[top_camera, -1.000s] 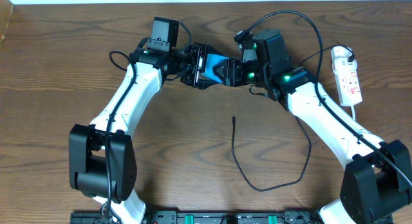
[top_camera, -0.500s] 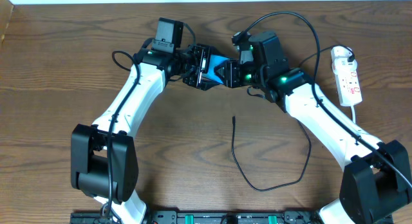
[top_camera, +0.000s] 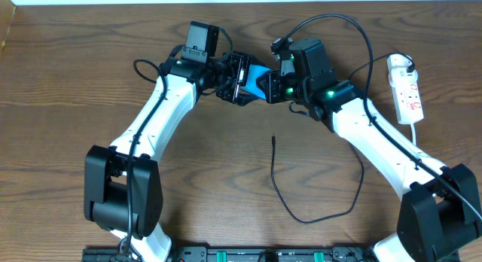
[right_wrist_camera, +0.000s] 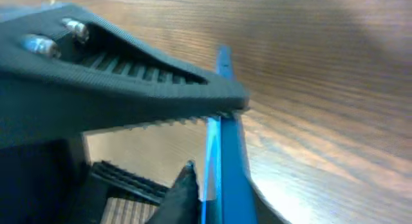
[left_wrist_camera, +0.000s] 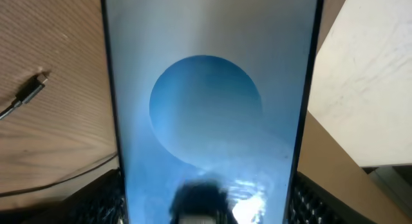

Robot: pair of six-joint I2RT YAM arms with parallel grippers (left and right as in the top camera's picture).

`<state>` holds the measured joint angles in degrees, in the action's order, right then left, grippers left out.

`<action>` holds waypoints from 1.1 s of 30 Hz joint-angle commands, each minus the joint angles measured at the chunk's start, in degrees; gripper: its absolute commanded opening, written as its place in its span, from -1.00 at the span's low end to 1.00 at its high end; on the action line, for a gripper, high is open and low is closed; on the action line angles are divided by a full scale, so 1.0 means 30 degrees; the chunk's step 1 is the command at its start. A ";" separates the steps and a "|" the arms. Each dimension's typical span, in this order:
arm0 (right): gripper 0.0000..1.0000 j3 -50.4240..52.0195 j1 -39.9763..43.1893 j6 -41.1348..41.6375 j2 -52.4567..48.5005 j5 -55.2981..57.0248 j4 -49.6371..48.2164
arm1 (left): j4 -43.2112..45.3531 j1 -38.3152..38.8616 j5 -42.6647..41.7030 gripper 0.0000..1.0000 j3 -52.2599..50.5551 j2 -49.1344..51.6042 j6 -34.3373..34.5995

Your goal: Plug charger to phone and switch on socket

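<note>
The left gripper (top_camera: 239, 80) is clamped on the long edges of the phone (top_camera: 256, 72), and the right gripper (top_camera: 264, 82) is closed on its other end. The charger (top_camera: 273, 172) lies loose nearer the robot, its plug tip pointing toward the phone. The socket (top_camera: 405, 89) sits far to the right.

Glossy phone (left_wrist_camera: 206, 89), matt wood-grain table (top_camera: 68, 104) (smooth white plastic socket (top_camera: 407, 92))
</note>
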<state>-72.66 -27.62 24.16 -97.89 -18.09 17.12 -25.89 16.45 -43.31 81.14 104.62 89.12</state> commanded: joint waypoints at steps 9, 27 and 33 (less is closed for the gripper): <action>-0.98 -0.0342 -0.0087 -0.0364 0.0015 -0.0306 0.0095 | 0.0255 -0.0015 -0.0051 -0.85 0.0568 -0.0444 0.0175; -0.98 -0.0350 0.3869 0.2477 0.0015 -0.0160 -0.1013 | 0.1574 -0.2885 -0.4911 -0.35 0.0568 -0.0882 -0.1967; -0.98 -0.0350 0.5690 0.9231 0.0015 -0.3381 -0.3927 | 0.3446 -0.2885 -0.4852 0.75 0.0568 -0.0976 -0.2492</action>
<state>-72.60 -12.86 36.73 -98.13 -21.23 8.58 -17.52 7.77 -56.80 81.67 103.68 83.55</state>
